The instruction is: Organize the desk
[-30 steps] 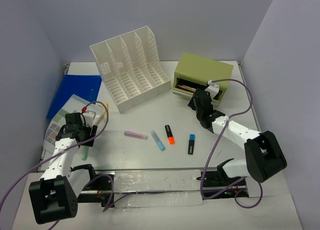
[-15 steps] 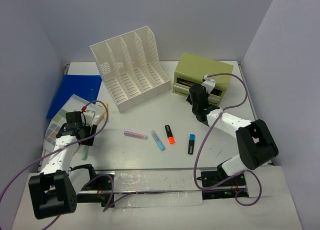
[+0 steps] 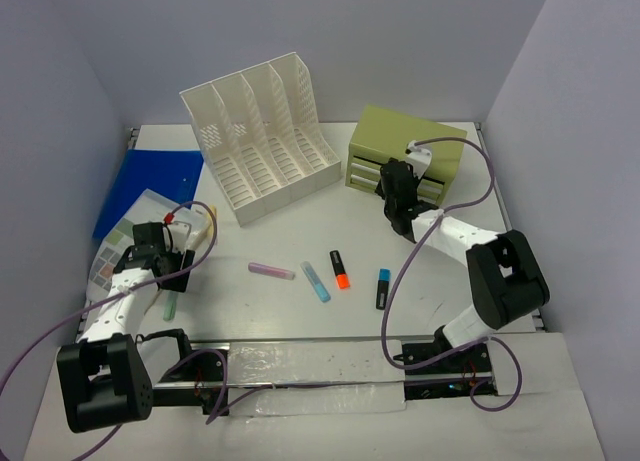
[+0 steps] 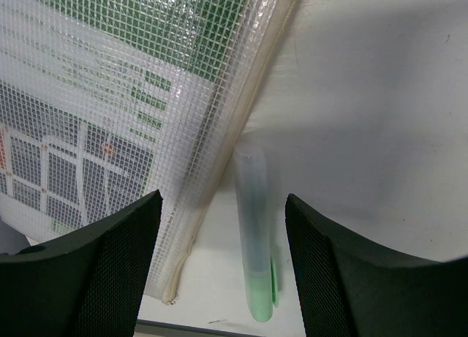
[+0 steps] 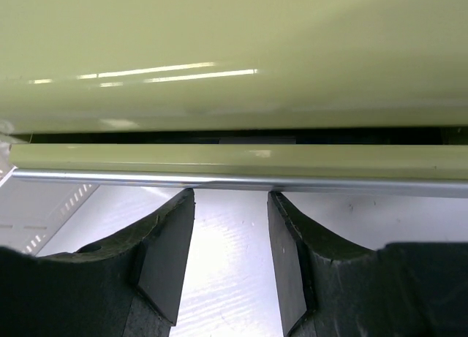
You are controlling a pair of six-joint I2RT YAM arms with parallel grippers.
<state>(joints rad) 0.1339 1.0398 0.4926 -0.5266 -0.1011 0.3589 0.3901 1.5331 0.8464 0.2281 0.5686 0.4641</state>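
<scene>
My left gripper (image 3: pixel 165 268) (image 4: pixel 223 205) hangs low over the desk (image 3: pixel 300 221) (image 4: pixel 380 96) with its 2 fingers (image 4: pixel 102 271) spread wide and nothing between them. Under the left finger lies a mesh pouch (image 3: pixel 125 243) (image 4: pixel 110 118); its far corners run out of my wrist view and the print behind the netting is too blurred to read. In the gap, nearer my right finger, a pale green pen (image 3: pixel 169 306) (image 4: pixel 254 242) lies on the desk just beside the pouch's cream edge, and its near end is hard to make out. Beyond the pouch, a blue folder (image 3: pixel 150 181) is partly covered by it. To the right stand a white file rack (image 3: pixel 262 146) and, apart from each other, 4 markers: pink (image 3: pixel 272 271), light blue (image 3: pixel 316 281), orange (image 3: pixel 341 269) and dark blue (image 3: pixel 383 288). My right gripper (image 3: pixel 392 178) (image 5: pixel 230 198) sits right at the front of the olive drawer box (image 3: pixel 408 146) (image 5: pixel 234 37), fingers (image 5: pixel 164 256) parted with only white desk (image 5: pixel 234 264) showing between them; whether the tips touch the silver strip I cannot tell, and the dark slit above it hides whatever is inside. The desk lies flat beneath everything and looks longest side to side across the top view, though my arm bases and a rail cover its near edge.
</scene>
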